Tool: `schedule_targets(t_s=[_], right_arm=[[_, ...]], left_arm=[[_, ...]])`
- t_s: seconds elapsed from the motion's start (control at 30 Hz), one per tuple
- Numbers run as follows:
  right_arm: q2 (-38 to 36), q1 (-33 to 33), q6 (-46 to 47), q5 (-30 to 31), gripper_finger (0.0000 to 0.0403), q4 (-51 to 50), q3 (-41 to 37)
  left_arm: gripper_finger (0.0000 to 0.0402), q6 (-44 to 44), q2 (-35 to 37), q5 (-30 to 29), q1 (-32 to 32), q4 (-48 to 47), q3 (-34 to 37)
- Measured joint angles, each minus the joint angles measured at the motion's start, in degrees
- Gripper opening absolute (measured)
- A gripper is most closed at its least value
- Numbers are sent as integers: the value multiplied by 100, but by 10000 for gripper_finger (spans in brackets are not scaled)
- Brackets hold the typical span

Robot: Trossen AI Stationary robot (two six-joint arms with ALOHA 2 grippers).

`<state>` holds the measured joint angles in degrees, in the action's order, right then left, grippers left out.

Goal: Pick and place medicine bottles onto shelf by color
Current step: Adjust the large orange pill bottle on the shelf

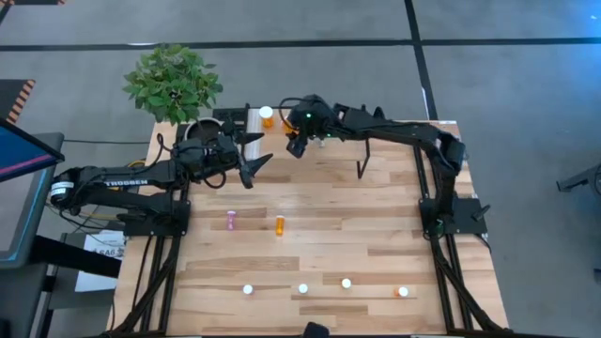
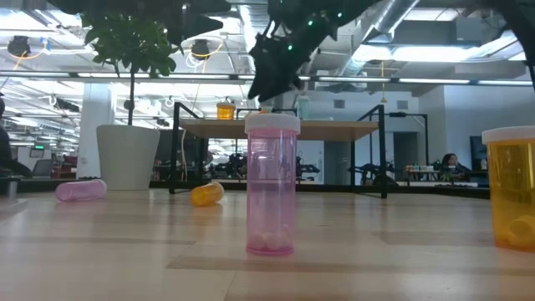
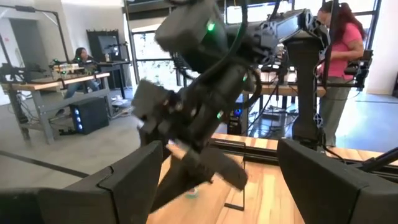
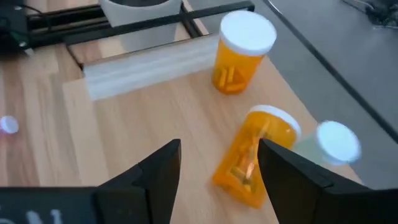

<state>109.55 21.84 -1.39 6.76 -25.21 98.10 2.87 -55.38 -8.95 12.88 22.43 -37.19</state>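
Note:
The shelf (image 4: 155, 106) stands at the table's far edge, and it also shows in the low view (image 2: 284, 128). On it one orange bottle (image 4: 242, 53) stands upright, a second orange bottle (image 4: 255, 158) lies on its side, and a pale teal bottle (image 4: 329, 146) stands beside that. My right gripper (image 4: 219, 149) is open just above the shelf (image 1: 299, 143), and the lying orange bottle is between its fingers. My left gripper (image 1: 254, 158) is open and empty beside the shelf's left end, facing the right arm (image 3: 205, 106). My right gripper's fingers come from above, slanting down, one on each side of the lying orange bottle. One finger (image 4: 292, 177) overlaps the bottle's side (image 4: 267, 143); whether it touches, I cannot tell. The bottle rests on its side on the shelf top.
On the table, a pink bottle (image 1: 231, 220) and an orange bottle (image 1: 279, 224) lie mid-table. Several bottles stand along the near edge (image 1: 302, 288), among them a pink one (image 2: 272, 184) and an orange one (image 2: 512, 188). A potted plant (image 1: 172, 83) stands at the far left.

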Motion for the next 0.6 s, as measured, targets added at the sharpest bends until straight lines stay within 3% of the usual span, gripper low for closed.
schedule_targets(t_s=[0.6], right_arm=[[235, 163, 427, 142, 271, -254, 57]], left_arm=[[306, 53, -1, 0, 0, 9, 0]])
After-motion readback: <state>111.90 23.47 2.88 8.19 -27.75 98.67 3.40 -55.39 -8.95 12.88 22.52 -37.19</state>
